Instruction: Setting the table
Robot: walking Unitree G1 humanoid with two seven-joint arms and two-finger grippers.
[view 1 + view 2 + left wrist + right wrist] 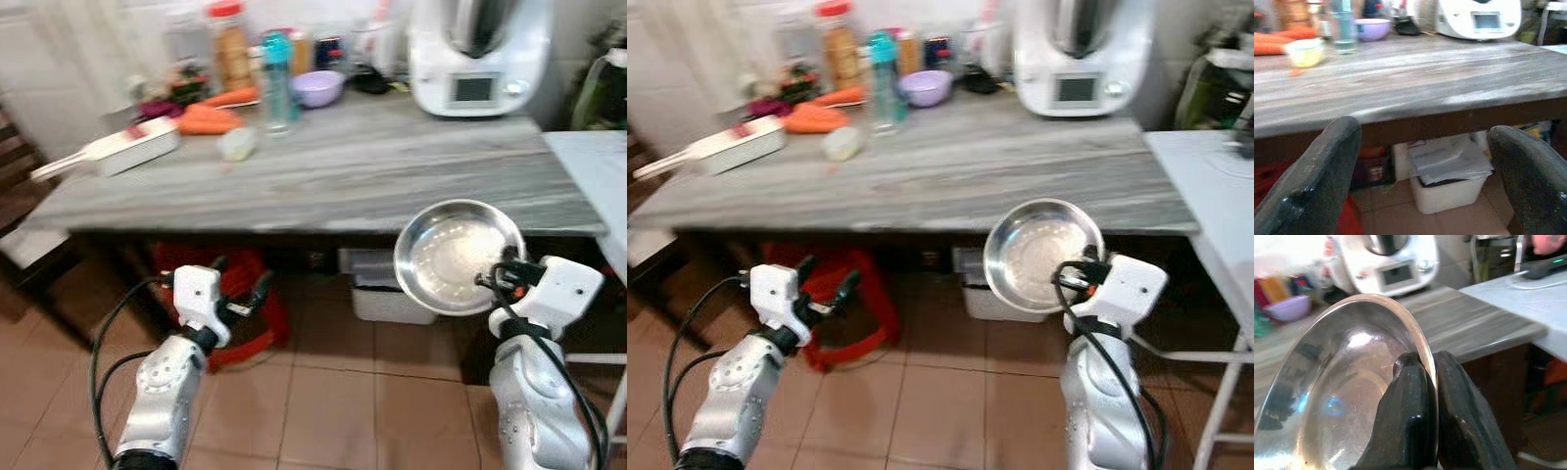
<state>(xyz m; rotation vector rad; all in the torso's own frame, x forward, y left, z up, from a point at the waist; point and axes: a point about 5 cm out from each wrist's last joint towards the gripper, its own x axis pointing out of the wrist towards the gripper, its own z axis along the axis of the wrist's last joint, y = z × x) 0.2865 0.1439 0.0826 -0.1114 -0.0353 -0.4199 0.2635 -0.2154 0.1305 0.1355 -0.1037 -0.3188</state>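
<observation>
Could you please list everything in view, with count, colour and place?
table: one, grey wood-grain, ahead of the robot
kitchen machine: one, white, table's far right
bowl: one, lilac, far side of table
bottle: one, clear with teal cap, beside the bowl
carrots: orange, table's far left
jar: one, red lid, behind the carrots
bin: one, white, under the table
stool: one, red, under the table
steel plate: one, silver, held tilted before the table edge
left gripper: open, empty, just above table height
right gripper: shut on the steel plate's rim
</observation>
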